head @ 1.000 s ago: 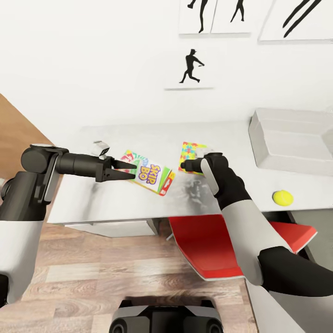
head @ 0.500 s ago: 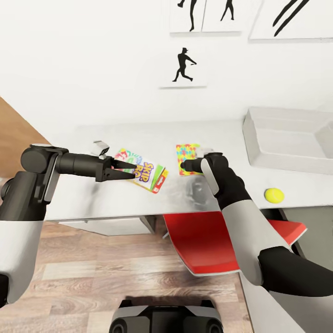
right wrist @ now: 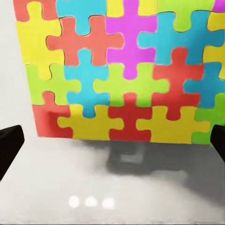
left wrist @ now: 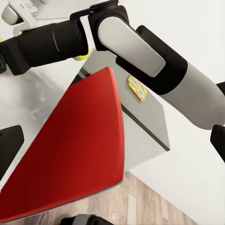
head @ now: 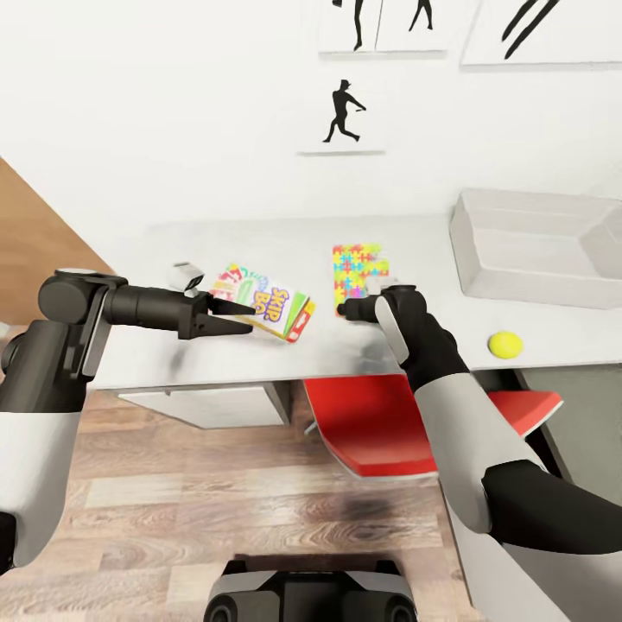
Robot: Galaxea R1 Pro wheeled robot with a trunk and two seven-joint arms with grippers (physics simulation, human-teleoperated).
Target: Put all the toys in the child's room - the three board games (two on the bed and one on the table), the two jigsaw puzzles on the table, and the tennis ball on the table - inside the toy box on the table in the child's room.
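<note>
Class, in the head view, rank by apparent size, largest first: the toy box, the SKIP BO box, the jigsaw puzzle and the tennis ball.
1. Toy box, though cut off by the picture edge.
2. SKIP BO box.
3. Jigsaw puzzle, like the box partly hidden by the arms.
4. Tennis ball.

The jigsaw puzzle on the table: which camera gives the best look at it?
The right wrist view: the jigsaw puzzle shows close up, each interlocking piece distinct. The head view shows it small and partly hidden by the right gripper. The left wrist view catches a tiny, distant puzzle.
</note>
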